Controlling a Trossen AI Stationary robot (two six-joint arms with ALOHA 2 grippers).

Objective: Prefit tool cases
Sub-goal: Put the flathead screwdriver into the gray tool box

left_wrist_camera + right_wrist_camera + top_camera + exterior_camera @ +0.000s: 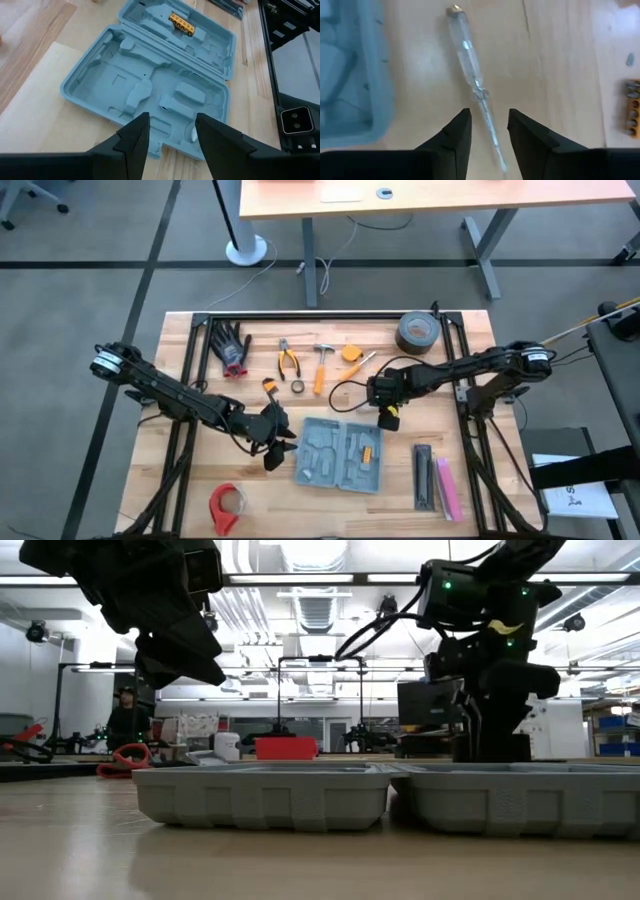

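**Barely begun: one bit holder seated, most tools not yet in the case**

So far the tool case (341, 454) lies fully opened near the front middle of the table (180, 480), both halves flat with their moulded slots facing up. Only one slot looks filled: a yellow bit holder (182, 24) sits in the half on the right arm's side. The other recesses appear bare.

The left claw (170, 140) hovers just beside the case's left edge, its fingers parted with nothing between them. The right claw (489, 135) hangs over the bare table just behind the case's far edge, jaws likewise part open and empty, with a clear-handled screwdriver (470, 65) lying on the wood directly below and running between the fingers; it is not gripped (whether the tips touch it, I cannot tell).

Much seems left to do. Along the back of the table lie pliers (288, 361), a hammer (322, 364), a tape measure (351, 352), black gloves (231, 346) and a roll of duct tape (417, 332). By my reading the screwdriver is the next item to pick up and seat, so the task is in its early part, well short of halfway
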